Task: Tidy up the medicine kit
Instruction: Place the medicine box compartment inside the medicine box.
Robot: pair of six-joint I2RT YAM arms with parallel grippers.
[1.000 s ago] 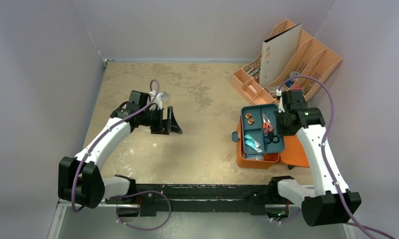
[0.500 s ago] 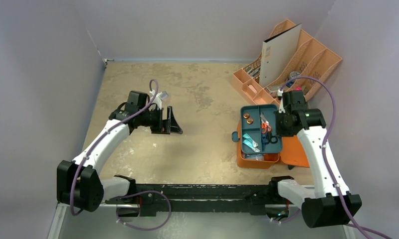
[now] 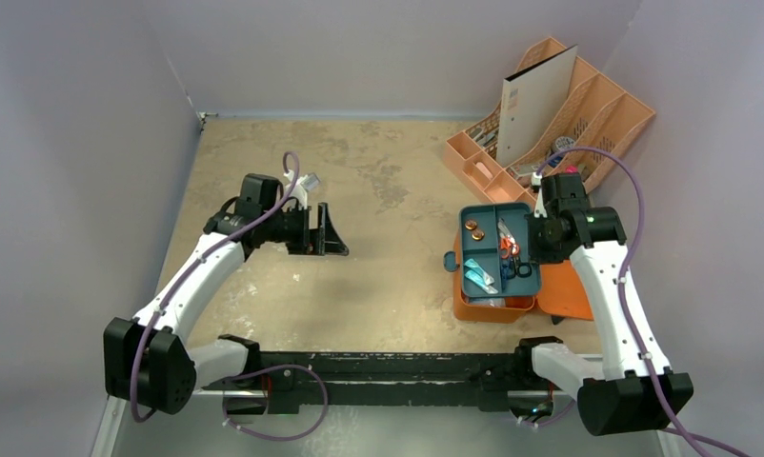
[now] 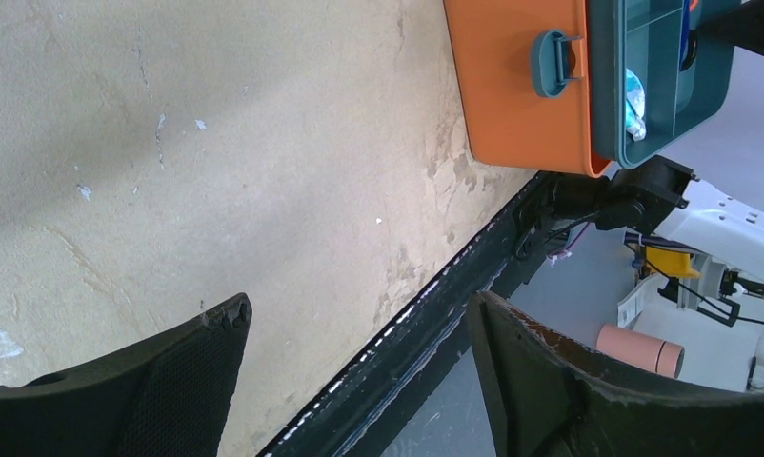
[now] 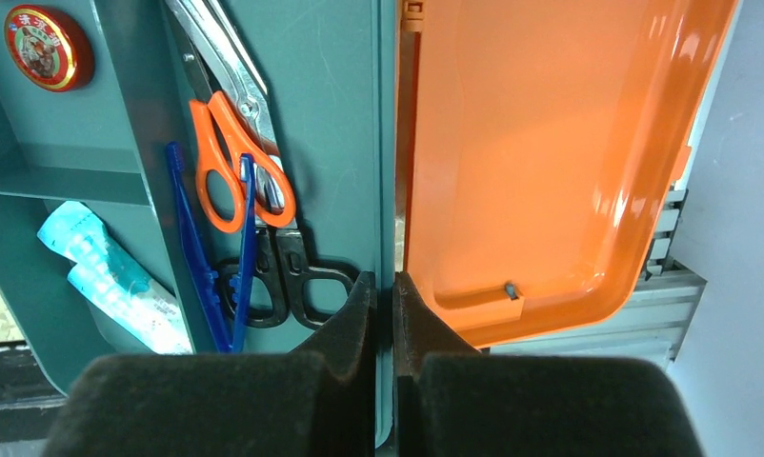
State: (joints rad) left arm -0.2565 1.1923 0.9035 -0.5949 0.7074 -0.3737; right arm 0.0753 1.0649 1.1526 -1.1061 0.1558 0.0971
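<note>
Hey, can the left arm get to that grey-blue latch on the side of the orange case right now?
Probably yes. The left end effector is open, facing the latch on the medicine kit across bare table. The right end effector pinches the teal tray's far edge, clear of that side.

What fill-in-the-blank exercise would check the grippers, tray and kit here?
1. The right gripper is ____ on the tray's wall.
2. The left gripper is ____ and holds nothing.
3. The kit under the tray is ____ in colour.
Missing words: shut; open; orange.
</note>
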